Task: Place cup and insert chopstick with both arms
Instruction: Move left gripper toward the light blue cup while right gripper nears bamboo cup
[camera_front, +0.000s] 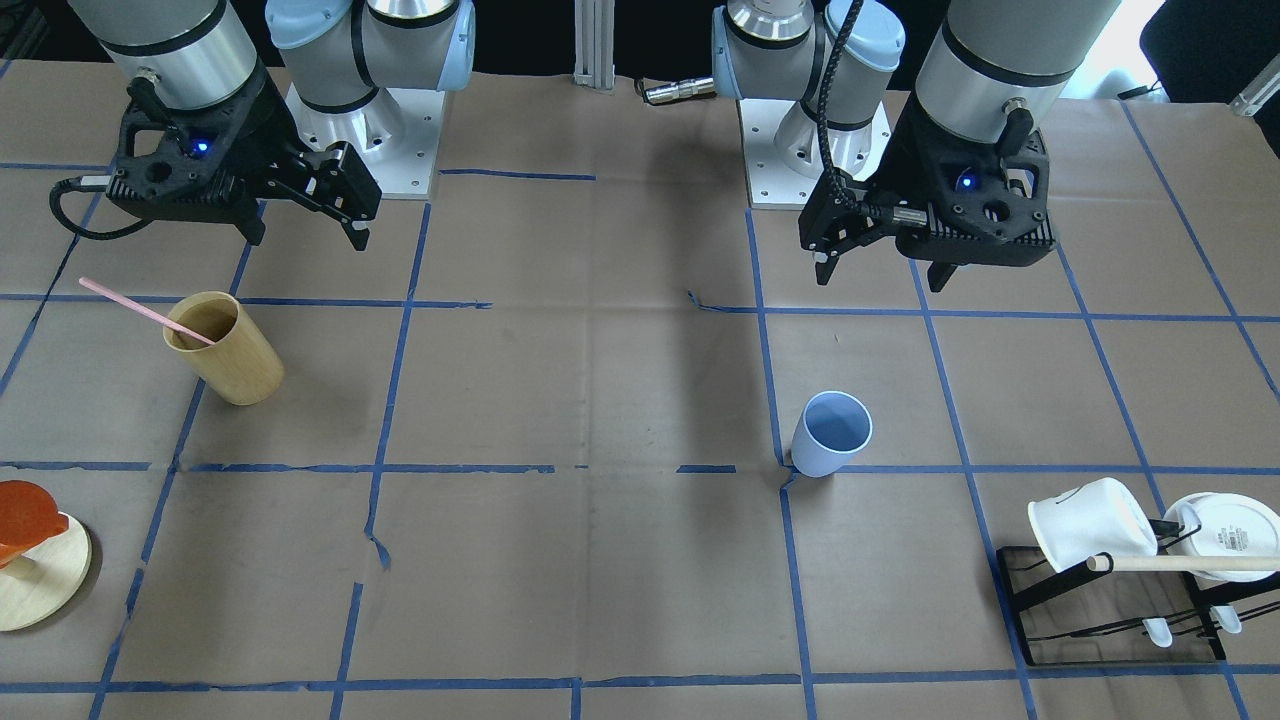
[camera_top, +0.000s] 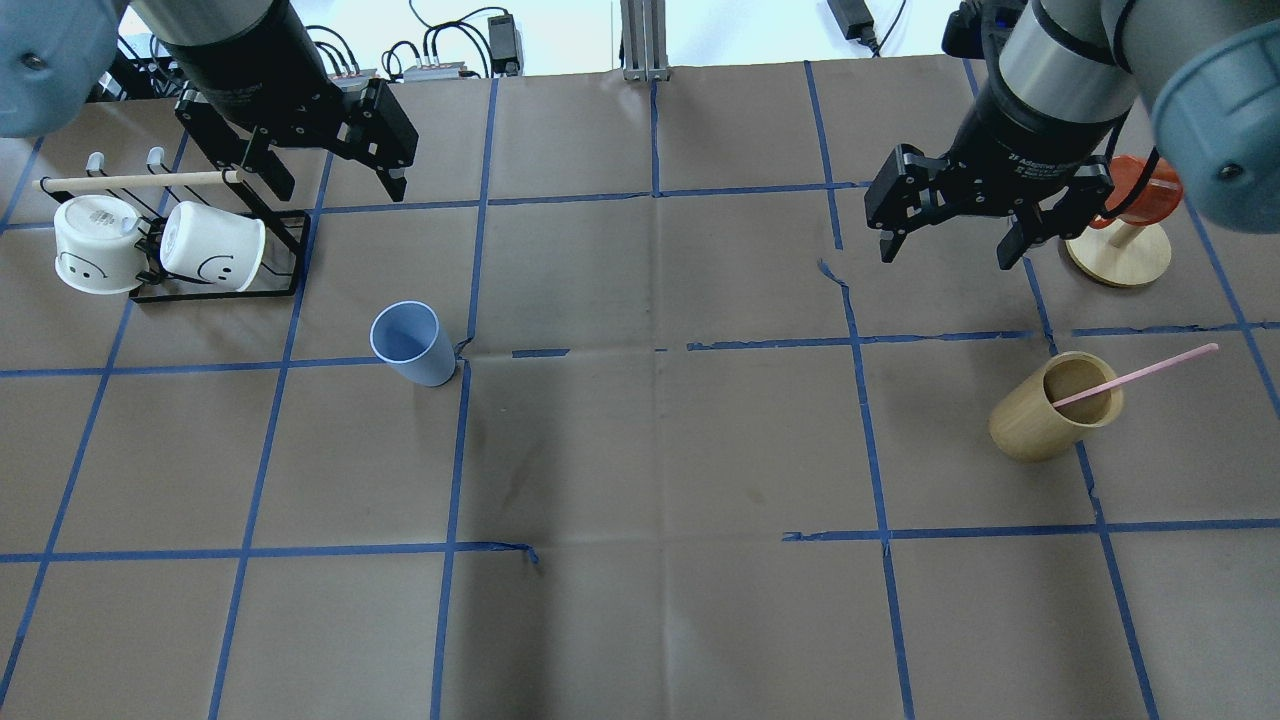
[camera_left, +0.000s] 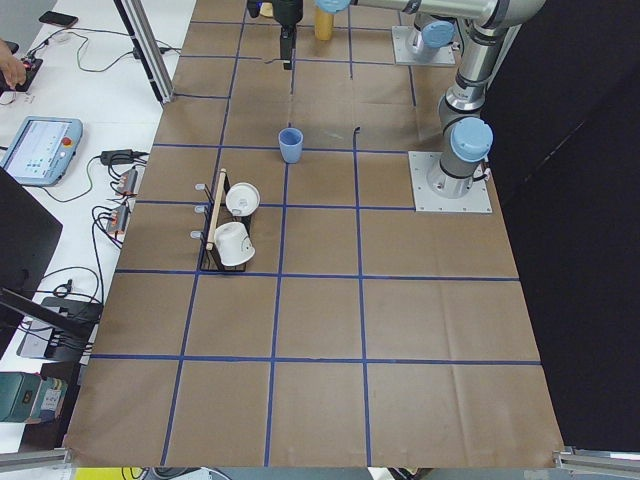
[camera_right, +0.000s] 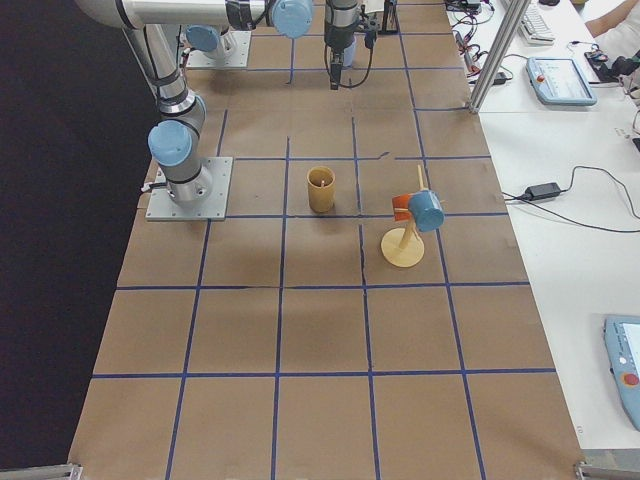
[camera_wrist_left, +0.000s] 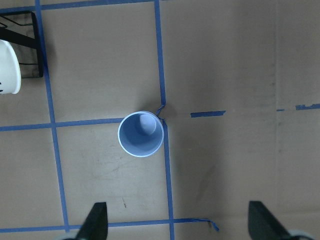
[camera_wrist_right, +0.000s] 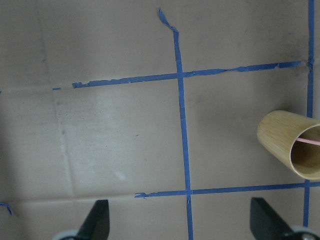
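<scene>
The light-blue cup (camera_top: 408, 345) stands upright and empty on the table; it also shows in the front view (camera_front: 830, 435) and the left wrist view (camera_wrist_left: 141, 134). My left gripper (camera_top: 335, 190) (camera_front: 880, 278) hangs open and empty above and behind it, its fingertips (camera_wrist_left: 97, 220) wide apart. The pale-pink chopstick (camera_top: 1140, 375) (camera_front: 140, 312) leans in a tan wooden cup (camera_top: 1050, 405) (camera_front: 225, 348), its upper end sticking out. My right gripper (camera_top: 945, 255) (camera_front: 308, 238) is open and empty, above the table, to the side of the wooden cup (camera_wrist_right: 292, 150).
A black mug rack (camera_top: 285, 255) with two white mugs (camera_top: 212, 250) and a wooden rod (camera_top: 130, 180) stands in front of the left arm. A round wooden stand (camera_top: 1120, 255) with an orange piece sits beyond the right gripper. Blue tape lines grid the brown table cover.
</scene>
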